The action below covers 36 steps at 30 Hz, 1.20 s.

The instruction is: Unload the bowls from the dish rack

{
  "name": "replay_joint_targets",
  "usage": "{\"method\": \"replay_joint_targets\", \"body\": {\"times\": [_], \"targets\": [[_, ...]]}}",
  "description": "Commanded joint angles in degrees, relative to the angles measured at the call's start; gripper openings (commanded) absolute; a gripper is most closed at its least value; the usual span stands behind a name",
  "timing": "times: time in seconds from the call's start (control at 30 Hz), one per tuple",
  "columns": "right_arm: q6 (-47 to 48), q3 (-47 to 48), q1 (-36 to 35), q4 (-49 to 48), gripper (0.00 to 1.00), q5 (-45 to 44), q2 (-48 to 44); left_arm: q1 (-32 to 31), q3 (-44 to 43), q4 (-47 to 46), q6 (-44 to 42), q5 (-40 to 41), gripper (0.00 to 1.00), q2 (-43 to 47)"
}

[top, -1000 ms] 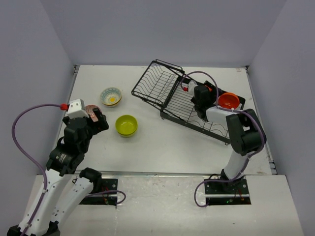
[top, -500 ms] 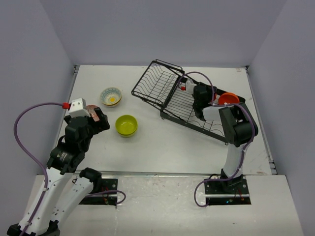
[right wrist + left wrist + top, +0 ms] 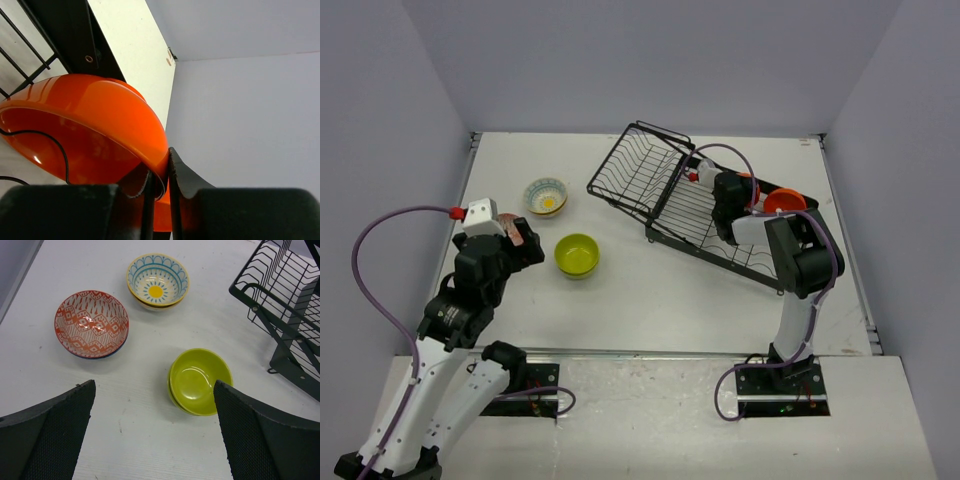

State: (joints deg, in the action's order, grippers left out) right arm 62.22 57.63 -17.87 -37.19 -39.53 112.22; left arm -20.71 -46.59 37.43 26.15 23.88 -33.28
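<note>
White desk, pale grey walls on three sides. One dish rack, far right. Five bowls seen: floral bowl, red-patterned bowl and lime green bowl toward the desk's left edge; two orange bowls at the rack's right end, one with rim pinched by right end effector. Left end effector spread wide.

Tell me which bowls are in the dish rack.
The two orange bowls, one with its rim pinched by the right gripper. The green bowl, the red-patterned bowl and the blue-and-yellow bowl stand on the table, outside the rack.
</note>
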Motion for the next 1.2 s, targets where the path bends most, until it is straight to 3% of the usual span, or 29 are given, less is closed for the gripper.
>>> {"method": "replay_joint_targets", "body": {"times": [0.0, 0.1, 0.47, 0.93, 1.17], "targets": [[-1.57, 0.82, 0.29, -1.75, 0.09, -0.64, 0.54, -0.21, -0.17, -2.10, -1.37, -0.24, 1.00, -0.30], [-1.66, 0.91, 0.29, -2.27, 0.00, -0.99, 0.45, -0.21, -0.17, -2.19, -1.45, -0.32, 1.00, -0.03], [-1.39, 1.08, 0.38, -8.42, 0.00, -4.85, -0.60, 0.23, -0.26, -2.10, -1.63, -0.06, 1.00, 0.67], [1.05, 0.39, 0.91, -25.00, 0.00, -10.30, -1.92, 2.52, -0.26, -2.18, -1.72, -0.06, 1.00, 1.37], [-0.86, 1.43, 0.99, -25.48, 0.00, -11.80, -4.64, 2.69, -0.26, -2.19, -1.72, 0.03, 1.00, 1.02]]}}
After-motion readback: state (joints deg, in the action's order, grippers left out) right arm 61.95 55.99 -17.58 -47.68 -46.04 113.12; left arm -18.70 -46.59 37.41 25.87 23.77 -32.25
